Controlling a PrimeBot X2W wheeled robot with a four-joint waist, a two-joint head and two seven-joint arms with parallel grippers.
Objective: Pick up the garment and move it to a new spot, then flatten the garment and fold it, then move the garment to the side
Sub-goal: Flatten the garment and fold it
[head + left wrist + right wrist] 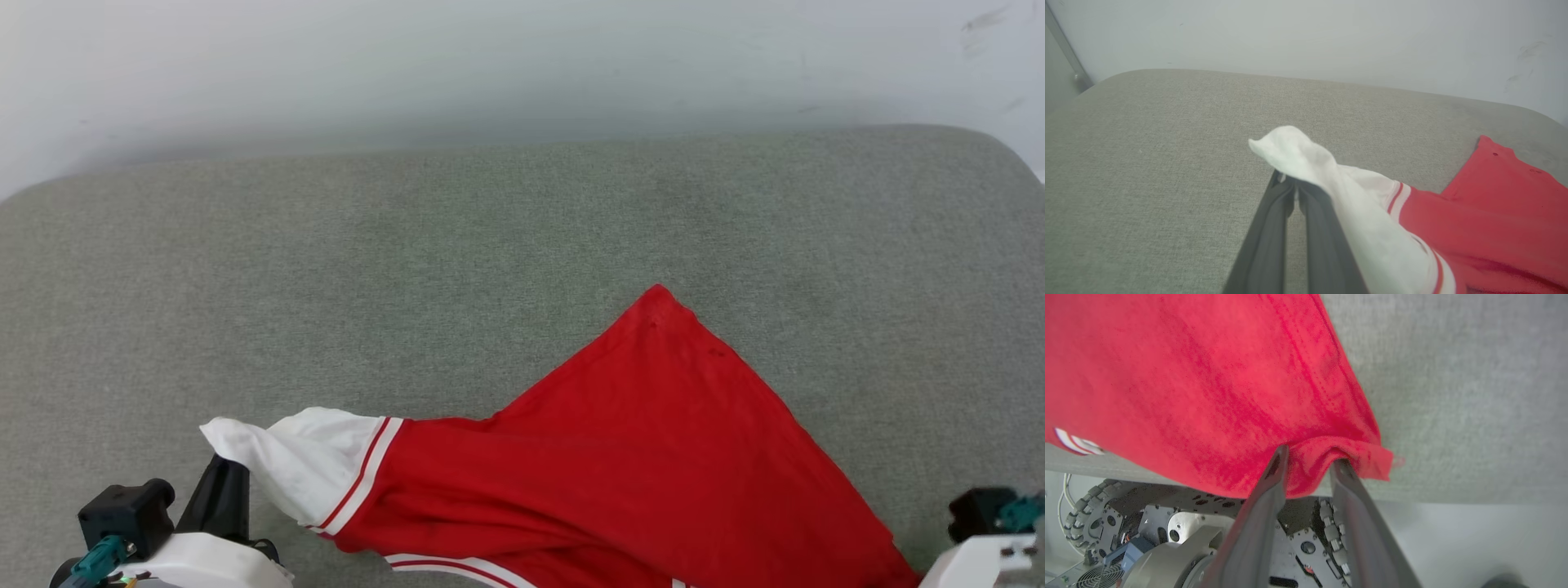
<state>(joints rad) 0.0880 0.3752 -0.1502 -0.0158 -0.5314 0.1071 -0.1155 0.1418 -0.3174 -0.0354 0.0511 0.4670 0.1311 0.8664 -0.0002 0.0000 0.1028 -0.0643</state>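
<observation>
Left wrist view: garment (pixel 1453 220) sleeve pinched between closed fingers (pixel 1267 239).

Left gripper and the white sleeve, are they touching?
Touching. In the left wrist view the left gripper is shut, pinching the sleeve at its tips.

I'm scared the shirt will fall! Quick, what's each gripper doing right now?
Left gripper: shut on the garment, by its white sleeve.
Right gripper: open, with a red fold of the garment between its fingers.

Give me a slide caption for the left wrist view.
Left claw shut on the white sleeve of the red shirt, over a grey cushion.
</observation>
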